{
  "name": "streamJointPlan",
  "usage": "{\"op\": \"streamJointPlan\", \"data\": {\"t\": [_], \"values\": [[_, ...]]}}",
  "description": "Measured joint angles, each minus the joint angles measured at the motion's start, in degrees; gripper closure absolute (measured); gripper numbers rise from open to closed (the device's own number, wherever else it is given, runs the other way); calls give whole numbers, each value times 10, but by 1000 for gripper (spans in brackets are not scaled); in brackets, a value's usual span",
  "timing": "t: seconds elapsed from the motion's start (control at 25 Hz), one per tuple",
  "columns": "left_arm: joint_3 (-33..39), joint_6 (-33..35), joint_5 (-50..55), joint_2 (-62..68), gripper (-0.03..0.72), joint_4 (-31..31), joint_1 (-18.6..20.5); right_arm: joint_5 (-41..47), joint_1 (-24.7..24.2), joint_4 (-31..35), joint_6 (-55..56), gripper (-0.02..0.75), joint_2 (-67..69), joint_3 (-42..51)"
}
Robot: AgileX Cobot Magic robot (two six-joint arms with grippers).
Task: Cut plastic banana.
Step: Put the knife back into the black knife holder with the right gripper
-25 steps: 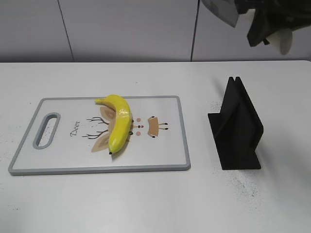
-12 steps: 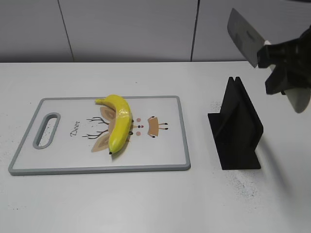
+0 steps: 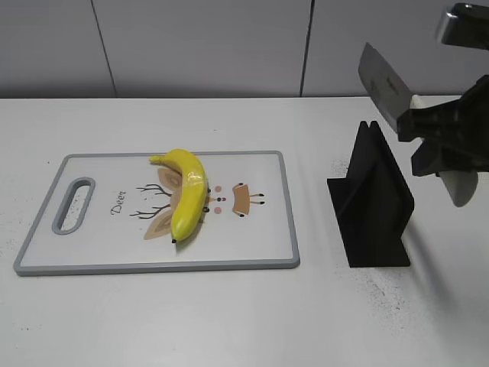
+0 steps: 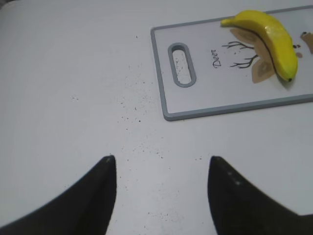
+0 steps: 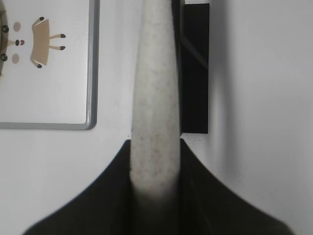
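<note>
The yellow plastic banana (image 3: 187, 195) lies on the white cutting board (image 3: 252, 245), near its middle; it also shows in the left wrist view (image 4: 269, 36). My right gripper (image 3: 439, 138) is shut on the pale handle (image 5: 154, 112) of a knife and holds it in the air just above the black knife stand (image 3: 373, 200). The grey blade (image 3: 382, 82) points up and to the left. My left gripper (image 4: 161, 164) is open and empty above bare table, left of the board (image 4: 205, 105).
The black knife stand sits right of the board and shows in the right wrist view (image 5: 195, 68). The board has a grey rim and a handle slot (image 3: 72, 205) at its left end. A grey wall runs behind the white table.
My right gripper has come down with the knife, from the top right corner to just above the black stand. The banana and board have not moved.
</note>
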Motion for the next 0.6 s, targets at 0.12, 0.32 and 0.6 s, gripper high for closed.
{"op": "streamJointPlan", "data": {"t": [0.12,0.32,0.6], "values": [[0,-1,0,-22,122,-13,0,-8,0,-5,12,575,0,1],[3,-3,-9,-32,133,-15,0,-12,0,-20,16,575,0,7],[5,-31,-13,-35,135,4,0,-12,0,-21,18,575,0,25]]}}
